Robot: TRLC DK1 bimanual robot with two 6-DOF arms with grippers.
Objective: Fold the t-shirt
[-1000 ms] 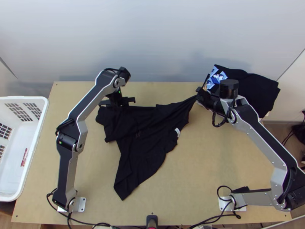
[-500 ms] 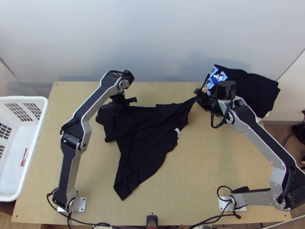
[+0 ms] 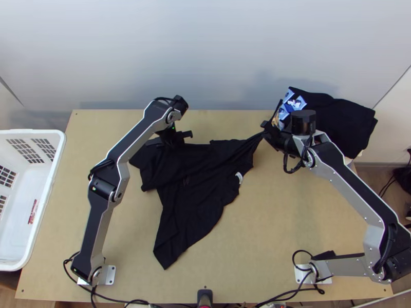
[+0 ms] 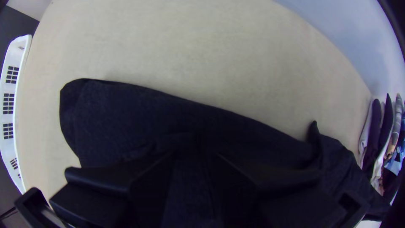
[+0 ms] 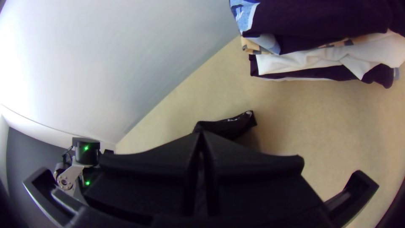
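The t-shirt (image 3: 195,185) lies on the table (image 3: 267,231) to the right of the basket (image 3: 59,146), loosely spread and uneven, with 1 pointed end towards the arms' bases and 1 part drawn into a narrow strip away from the basket. The step in hand looks like finding 2 good holds on the far edge, so the cloth can be stretched straight before any fold. To do that well, the left gripper (image 4: 195,155) should pinch a corner or seam at the basket end rather than mid-cloth, and take just the layers wanted. The right should hold firm, since a hard pull on so small a pinch could slip. Tension is best built slowly, until the wrinkles flatten.

The left gripper points down onto the far edge, on the basket's side, its fingers parted with dark cloth between them and no pinch to be seen. Its arm stretches out long from its base. The right gripper (image 5: 201,134), at the end farthest from the basket, is closed on the strip, a bit of fabric poking past the tips; its arm bends at the elbow and angles back inward. Beyond it, farthest from the basket, sits the clothes stack (image 3: 339,120).
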